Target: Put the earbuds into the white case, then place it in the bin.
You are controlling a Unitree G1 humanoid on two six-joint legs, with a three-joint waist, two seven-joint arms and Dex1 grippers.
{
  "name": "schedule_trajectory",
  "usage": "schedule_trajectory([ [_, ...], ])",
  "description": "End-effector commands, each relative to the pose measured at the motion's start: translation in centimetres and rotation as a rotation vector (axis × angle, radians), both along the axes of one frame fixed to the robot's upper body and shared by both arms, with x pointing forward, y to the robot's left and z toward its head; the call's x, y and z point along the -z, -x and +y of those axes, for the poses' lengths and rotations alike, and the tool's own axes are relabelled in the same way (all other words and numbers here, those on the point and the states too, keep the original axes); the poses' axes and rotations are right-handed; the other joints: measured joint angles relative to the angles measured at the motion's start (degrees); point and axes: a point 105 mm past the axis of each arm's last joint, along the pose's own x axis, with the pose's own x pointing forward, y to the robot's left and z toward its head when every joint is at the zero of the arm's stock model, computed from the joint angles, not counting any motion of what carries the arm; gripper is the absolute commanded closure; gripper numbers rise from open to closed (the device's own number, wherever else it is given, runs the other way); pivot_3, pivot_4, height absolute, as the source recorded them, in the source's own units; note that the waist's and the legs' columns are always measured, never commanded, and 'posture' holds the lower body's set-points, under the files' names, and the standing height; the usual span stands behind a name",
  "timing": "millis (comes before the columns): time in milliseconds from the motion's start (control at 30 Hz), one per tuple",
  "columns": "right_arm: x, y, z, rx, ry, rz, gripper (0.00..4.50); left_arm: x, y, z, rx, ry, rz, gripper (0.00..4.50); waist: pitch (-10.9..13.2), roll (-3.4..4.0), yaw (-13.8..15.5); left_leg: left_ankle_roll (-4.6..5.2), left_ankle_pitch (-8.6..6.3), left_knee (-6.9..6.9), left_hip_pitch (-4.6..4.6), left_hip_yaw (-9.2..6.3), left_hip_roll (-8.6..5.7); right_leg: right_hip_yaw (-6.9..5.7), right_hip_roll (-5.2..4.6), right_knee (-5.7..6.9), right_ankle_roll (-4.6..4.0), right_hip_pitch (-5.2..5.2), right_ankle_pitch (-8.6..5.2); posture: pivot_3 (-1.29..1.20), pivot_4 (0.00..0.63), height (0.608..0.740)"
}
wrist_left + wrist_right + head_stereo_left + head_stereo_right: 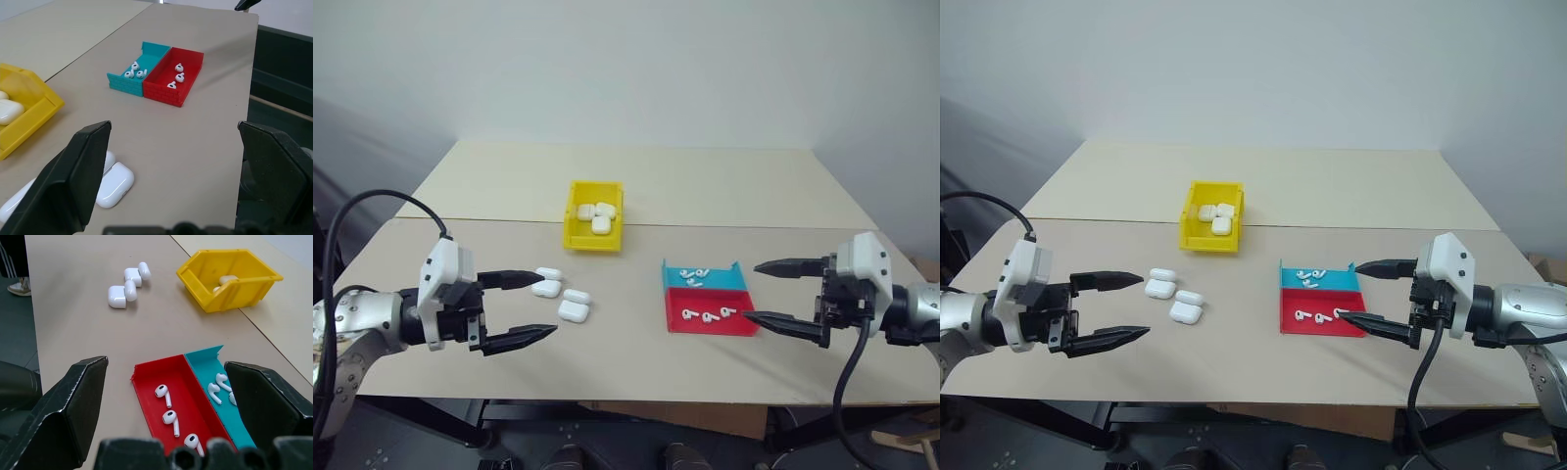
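Two open white cases lie grouped on the table left of centre. My left gripper hovers open beside them, fingers pointing toward the group. The yellow bin stands behind them with more white cases inside. Earbuds lie in a teal tray, and more earbuds in the red tray joined to it. My right gripper is open just right of the trays, nothing between its fingers. The right wrist view looks down on the red tray's earbuds.
The tan table has a seam running across it behind the bin, with a second table surface beyond. A pale wall rises behind. The table's front edge is close below both grippers.
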Motion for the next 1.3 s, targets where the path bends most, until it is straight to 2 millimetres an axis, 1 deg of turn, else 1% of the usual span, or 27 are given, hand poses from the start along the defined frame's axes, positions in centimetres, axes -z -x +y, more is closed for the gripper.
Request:
schedule_trajectory([
  [33, -1.0, 0.4, 0.1, -0.01, -0.004, -0.044, 0.05, -1.2, 0.2, -0.2, 0.014, -0.003, -0.04, 0.0, 0.0, 0.0, 0.01, 0.0, 0.0, 0.0, 0.0, 0.0, 0.0, 0.0, 0.0, 0.0, 0.0, 0.0, 0.0, 0.0, 0.15, 0.74],
  [400, -1.2, 0.5, 0.6, -0.003, -0.033, -0.06, 0.05, -1.1, -1.0, -0.3, -0.062, -0.046, -0.09, 0.0, 0.0, 0.0, 0.08, 0.0, 0.0, 0.0, 0.01, 0.03, 0.01, 0.02, 0.01, 0.01, 0.0, 0.0, 0.0, 0.0, 0.15, 0.74],
  [500, -1.3, 0.2, 1.2, 0.005, -0.022, -0.069, 0.05, -1.0, -2.4, 0.3, -0.143, -0.107, -0.143, 0.0, 0.0, 0.0, 0.09, 0.0, 0.0, 0.0, 0.01, 0.03, 0.0, 0.03, 0.0, 0.01, 0.0, 0.01, 0.0, 0.0, 0.15, 0.74],
  [567, -1.5, 0.2, 1.5, 0.007, -0.018, -0.072, 0.05, -0.7, -3.1, 0.9, -0.199, -0.151, -0.148, 0.0, 0.0, 0.0, 0.06, 0.0, 0.0, 0.0, 0.02, 0.04, 0.0, 0.03, 0.01, 0.01, 0.0, 0.01, 0.0, 0.0, 0.15, 0.74],
  [633, -1.7, 0.4, 1.7, 0.008, -0.03, -0.072, 0.05, -0.3, -3.6, 1.5, -0.24, -0.186, -0.111, 0.0, 0.0, 0.0, 0.03, 0.03, 0.02, 0.0, 0.0, 0.04, 0.02, 0.03, 0.04, 0.01, 0.0, -0.01, 0.0, 0.0, 0.15, 0.74],
  [733, -1.8, 0.5, 2.1, 0.016, -0.046, -0.076, 0.05, 0.7, -4.9, 2.6, -0.37, -0.298, 0.048, 0.0, 0.01, -0.02, 0.2, 0.07, 0.05, 0.0, -0.04, 0.04, 0.03, 0.03, 0.04, 0.01, 0.0, -0.06, 0.0, 0.0, 0.15, 0.74],
  [800, -1.8, 0.5, 2.3, 0.035, -0.054, -0.077, 0.05, 1.1, -5.8, 2.9, -0.447, -0.361, 0.069, 0.0, 0.0, -0.01, 0.34, 0.06, 0.04, 0.0, -0.05, 0.04, 0.02, 0.02, 0.03, 0.0, 0.02, -0.07, 0.01, 0.0, 0.15, 0.74],
  [900, -1.7, 0.4, 2.6, 0.053, -0.063, -0.08, 0.05, 0.8, -7.0, 2.5, -0.509, -0.309, 0.108, 0.0, 0.0, -0.01, 0.36, -0.01, -0.01, 0.0, -0.04, 0.05, -0.03, 0.02, -0.01, -0.01, 0.04, -0.01, 0.01, 0.0, 0.15, 0.74],
  [1000, -1.8, 0.5, 2.8, 0.064, -0.084, -0.082, 0.05, 0.9, -8.4, 2.9, -0.641, -0.365, 0.086, 0.0, 0.0, -0.03, 0.31, 0.21, 0.13, 0.0, -0.07, 0.03, -0.01, 0.01, 0.04, 0.0, 0.04, -0.02, 0.01, 0.0, 0.15, 0.74],
  [1067, -1.8, 0.5, 2.9, 0.078, -0.111, -0.077, 0.05, 0.8, -9.0, 3.1, -0.68, -0.367, 0.118, 0.0, 0.0, -0.03, 0.27, 0.22, 0.13, 0.0, -0.08, 0.03, 0.0, 0.02, 0.07, 0.01, 0.04, -0.03, 0.01, 0.0, 0.15, 0.74],
  [1133, -1.7, 0.7, 3.1, 0.084, -0.118, -0.076, 0.05, 1.1, -10.1, 3.7, -0.776, -0.354, 0.228, 0.0, 0.0, -0.03, 0.19, 0.22, 0.14, 0.0, -0.08, 0.02, 0.0, 0.03, 0.09, 0.02, 0.06, -0.04, 0.01, 0.0, 0.15, 0.74],
  [1200, -1.5, 0.8, 3.3, 0.086, -0.12, -0.075, 0.05, 1.5, -10.8, 3.8, -0.838, -0.353, 0.338, 0.0, 0.01, -0.05, 0.39, 0.23, 0.14, 0.05, -0.08, -0.05, -0.01, 0.02, 0.13, 0.06, 0.11, 0.01, 0.02, 0.0, 0.15, 0.74],
  [1300, -1.5, 0.7, 3.5, 0.096, -0.135, -0.079, 0.05, 1.9, -11.6, 2.9, -0.855, -0.354, 0.463, 0.0, 0.0, -0.05, 0.27, 0.23, 0.14, 0.1, -0.06, -0.1, -0.06, 0.04, 0.13, 0.08, 0.11, 0.07, 0.02, 0.0, 0.15, 0.74],
])
